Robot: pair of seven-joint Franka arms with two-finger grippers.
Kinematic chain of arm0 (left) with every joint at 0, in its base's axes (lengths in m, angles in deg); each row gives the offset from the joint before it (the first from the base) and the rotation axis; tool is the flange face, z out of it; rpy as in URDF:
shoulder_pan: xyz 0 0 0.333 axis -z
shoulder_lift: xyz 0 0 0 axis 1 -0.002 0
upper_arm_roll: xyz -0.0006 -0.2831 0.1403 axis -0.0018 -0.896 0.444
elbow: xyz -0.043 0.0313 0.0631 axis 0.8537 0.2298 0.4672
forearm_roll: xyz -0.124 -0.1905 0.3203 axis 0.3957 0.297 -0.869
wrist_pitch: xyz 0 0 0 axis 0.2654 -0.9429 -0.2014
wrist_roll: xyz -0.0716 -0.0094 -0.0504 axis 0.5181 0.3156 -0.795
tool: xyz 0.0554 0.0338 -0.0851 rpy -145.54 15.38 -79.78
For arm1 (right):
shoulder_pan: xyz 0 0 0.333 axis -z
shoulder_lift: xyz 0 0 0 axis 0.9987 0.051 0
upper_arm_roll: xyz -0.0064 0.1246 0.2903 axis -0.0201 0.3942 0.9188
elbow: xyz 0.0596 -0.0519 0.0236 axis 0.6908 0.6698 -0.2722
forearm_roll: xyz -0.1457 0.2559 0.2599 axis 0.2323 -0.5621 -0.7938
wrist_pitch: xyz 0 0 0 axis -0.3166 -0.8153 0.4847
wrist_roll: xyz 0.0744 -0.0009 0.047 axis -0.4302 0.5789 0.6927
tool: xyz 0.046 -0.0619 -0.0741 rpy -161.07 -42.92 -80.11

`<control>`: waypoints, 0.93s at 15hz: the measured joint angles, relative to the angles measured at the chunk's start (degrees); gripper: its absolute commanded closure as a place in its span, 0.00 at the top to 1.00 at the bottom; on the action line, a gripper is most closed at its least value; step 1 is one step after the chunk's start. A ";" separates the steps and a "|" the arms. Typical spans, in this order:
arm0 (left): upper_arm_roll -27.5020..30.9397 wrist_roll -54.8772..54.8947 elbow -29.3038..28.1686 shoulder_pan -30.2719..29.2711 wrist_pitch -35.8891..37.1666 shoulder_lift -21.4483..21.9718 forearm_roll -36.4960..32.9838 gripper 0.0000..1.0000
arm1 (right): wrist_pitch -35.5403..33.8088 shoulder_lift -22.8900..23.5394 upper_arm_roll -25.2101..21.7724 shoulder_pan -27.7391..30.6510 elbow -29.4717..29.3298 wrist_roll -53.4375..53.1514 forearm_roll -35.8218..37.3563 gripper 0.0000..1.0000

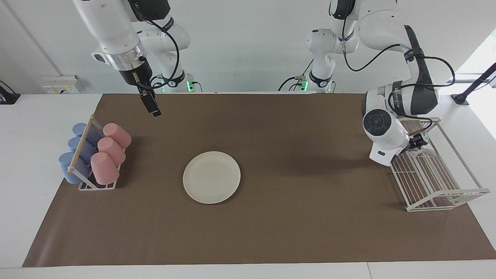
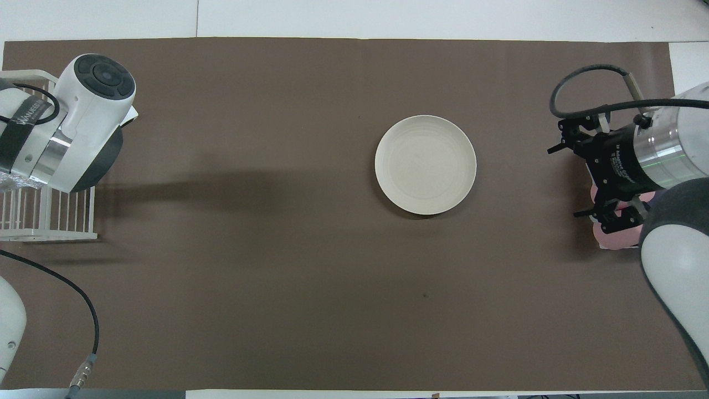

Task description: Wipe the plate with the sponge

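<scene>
White wall (image 1: pixel 252 46), brown table mat (image 1: pixel 271 232)

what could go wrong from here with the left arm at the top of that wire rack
1. The left gripper is at the top of the white wire rack at the sponge; lifting carelessly could snag the bars and drag the rack.
2. The sponge is small, so a weak hold might drop it on the way to the plate.
3. The plate lies loose on the mat; wiping may push it.
</scene>
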 measured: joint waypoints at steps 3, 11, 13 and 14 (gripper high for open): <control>0.10 -0.07 0.89 0.13 2.65 -0.17 -1.93 0.98 | 0.00 -0.12 0.07 -2.89 -0.01 -9.33 -0.33 1.00; 0.23 -2.67 1.43 0.15 4.22 -0.16 -2.16 0.05 | 1.46 -0.40 0.37 -12.96 -0.22 -22.79 -0.40 1.00; 0.26 -2.80 1.47 0.15 4.28 -0.16 -2.18 0.03 | 1.63 -0.46 0.39 -14.55 -0.22 -24.51 -0.40 1.00; 0.27 -2.83 1.48 0.15 4.31 -0.16 -2.19 0.00 | 1.63 -0.52 0.41 -14.98 -0.22 -25.12 -0.40 1.00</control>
